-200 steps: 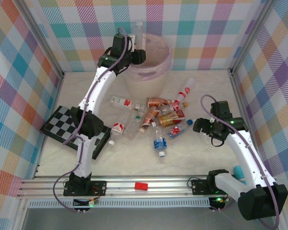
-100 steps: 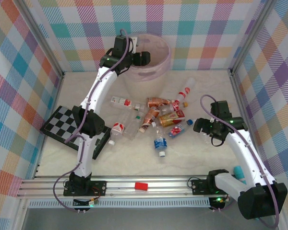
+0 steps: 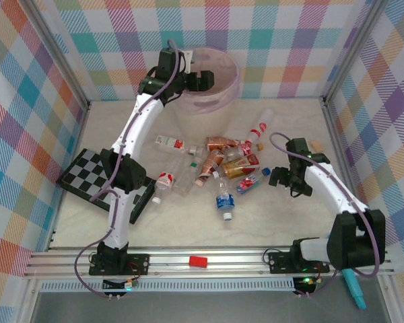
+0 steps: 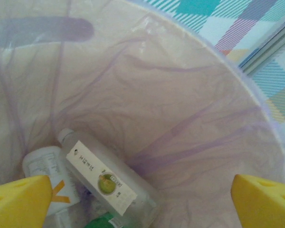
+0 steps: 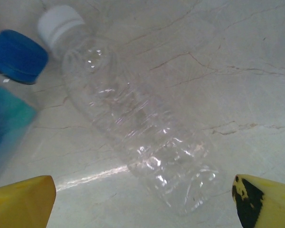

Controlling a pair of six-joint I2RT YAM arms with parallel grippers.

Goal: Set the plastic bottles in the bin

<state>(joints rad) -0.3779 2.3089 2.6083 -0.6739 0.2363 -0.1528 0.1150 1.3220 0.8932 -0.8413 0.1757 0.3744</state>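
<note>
Your left gripper [image 4: 142, 202] hangs spread over the far bin [image 4: 194, 90], so drops land inside. Your right gripper [image 5: 142, 204], also spread, lines up on a clear bottle [image 5: 137, 133].

Pastel plaid across the walls [image 3: 289, 40]: pink, teal, yellow and lilac bands crossing. The table [image 3: 188, 229] is cream marble with thin brown veins. The bin [image 3: 222, 101] is pale beige, its liner [image 4: 180, 118] a translucent pinkish lilac. The plastic bottles [image 3: 222, 161] are clear, with red labels, orange labels and white caps, and one red-labelled bottle [image 3: 224, 202] has a blue cap. Checkered board [image 3: 87, 176], black and white. White arms [image 3: 138, 128], black joints, purple cables [image 3: 77, 264]. A red block [image 3: 198, 261] on the silver rail. Left hand [image 4: 142, 199]: yellow fingers [image 4: 19, 202]. Right hand [image 5: 142, 199]: yellow too, one finger [image 5: 256, 202] smudged black. A clear bottle [image 5: 137, 137], white cap. Down in the bin, a white label [image 4: 102, 179] with a green fruit.
</note>
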